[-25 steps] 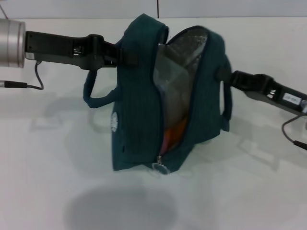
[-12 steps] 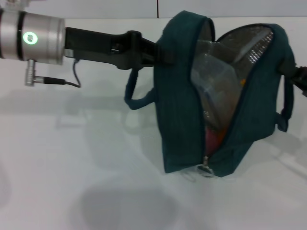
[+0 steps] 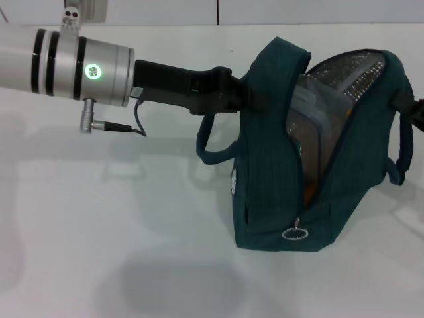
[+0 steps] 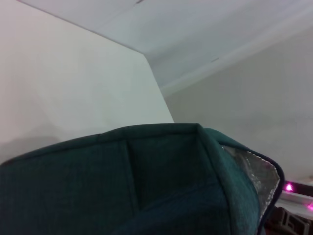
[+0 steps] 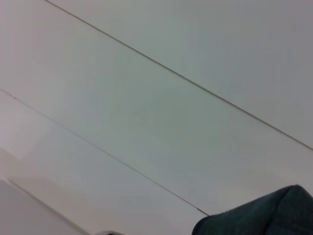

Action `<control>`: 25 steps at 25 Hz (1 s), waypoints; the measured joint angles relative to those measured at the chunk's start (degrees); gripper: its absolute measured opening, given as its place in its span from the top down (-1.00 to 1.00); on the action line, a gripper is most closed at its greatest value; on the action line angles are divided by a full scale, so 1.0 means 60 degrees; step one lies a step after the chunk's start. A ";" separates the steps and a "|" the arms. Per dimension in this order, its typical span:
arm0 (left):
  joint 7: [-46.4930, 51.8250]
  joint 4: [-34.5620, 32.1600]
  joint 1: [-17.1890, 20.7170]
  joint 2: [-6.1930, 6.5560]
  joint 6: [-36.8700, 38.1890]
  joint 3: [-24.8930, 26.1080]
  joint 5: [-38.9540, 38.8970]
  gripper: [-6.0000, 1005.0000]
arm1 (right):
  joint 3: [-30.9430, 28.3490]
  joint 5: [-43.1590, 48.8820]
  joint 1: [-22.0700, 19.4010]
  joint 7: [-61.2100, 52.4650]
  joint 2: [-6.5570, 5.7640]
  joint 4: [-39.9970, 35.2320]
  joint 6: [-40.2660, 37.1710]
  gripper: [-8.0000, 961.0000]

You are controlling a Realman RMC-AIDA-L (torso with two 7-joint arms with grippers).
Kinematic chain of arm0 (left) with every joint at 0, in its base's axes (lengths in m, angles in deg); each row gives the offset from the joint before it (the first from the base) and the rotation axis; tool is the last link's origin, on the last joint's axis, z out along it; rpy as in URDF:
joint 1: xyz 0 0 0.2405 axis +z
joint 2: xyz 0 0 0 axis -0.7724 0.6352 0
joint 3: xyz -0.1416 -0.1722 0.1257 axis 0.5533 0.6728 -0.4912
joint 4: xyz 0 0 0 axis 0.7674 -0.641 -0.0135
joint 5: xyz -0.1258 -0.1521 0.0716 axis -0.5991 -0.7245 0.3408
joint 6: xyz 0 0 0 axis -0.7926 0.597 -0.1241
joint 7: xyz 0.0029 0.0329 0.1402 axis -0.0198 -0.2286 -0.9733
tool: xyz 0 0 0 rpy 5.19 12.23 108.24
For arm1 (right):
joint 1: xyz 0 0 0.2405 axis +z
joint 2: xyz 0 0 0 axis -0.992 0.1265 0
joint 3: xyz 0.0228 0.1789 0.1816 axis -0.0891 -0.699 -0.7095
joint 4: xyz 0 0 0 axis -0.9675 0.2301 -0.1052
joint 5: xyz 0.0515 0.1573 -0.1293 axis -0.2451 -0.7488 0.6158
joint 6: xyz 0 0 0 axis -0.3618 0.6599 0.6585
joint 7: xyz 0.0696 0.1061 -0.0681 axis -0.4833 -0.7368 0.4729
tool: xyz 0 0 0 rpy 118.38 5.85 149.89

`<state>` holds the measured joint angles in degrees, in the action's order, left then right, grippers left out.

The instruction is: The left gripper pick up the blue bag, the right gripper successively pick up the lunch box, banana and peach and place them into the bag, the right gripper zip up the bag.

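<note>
The left gripper (image 3: 248,99) is clamped on the blue bag (image 3: 265,192) — soft, sagging fabric, probably loaded — best taken by its zipper ring (image 3: 294,233); the right gripper is clamped on its other side.

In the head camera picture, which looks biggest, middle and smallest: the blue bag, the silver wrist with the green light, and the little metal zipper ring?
1. The blue bag, by far the biggest.
2. The silver wrist of the left arm; nearness to the camera may make it look larger.
3. The zipper ring, tiny, at the bag's bottom corner.
</note>
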<state>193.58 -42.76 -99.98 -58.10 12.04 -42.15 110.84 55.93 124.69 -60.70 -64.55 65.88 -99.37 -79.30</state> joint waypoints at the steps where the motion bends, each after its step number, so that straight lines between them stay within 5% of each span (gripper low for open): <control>1: 0.0001 0.0001 0.0001 -0.0007 -0.0066 -0.0001 0.0002 0.91 | 0.0000 0.0002 0.0023 -0.0002 0.0011 0.0002 0.0055 0.93; 14: -0.0075 0.0009 0.0066 -0.0069 -0.0243 -0.0009 -0.0088 0.92 | -0.0058 0.0011 -0.0042 -0.0001 0.0121 -0.0018 0.0079 0.91; 25: -0.0095 0.0009 0.0143 -0.0030 -0.0398 0.0019 -0.0282 0.91 | -0.0066 0.0002 -0.0737 0.1342 0.0054 -0.0098 -0.0875 0.02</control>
<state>193.01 -42.71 -99.12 -58.28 9.65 -42.03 109.15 55.54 124.70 -65.12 -56.49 66.20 -99.96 -84.55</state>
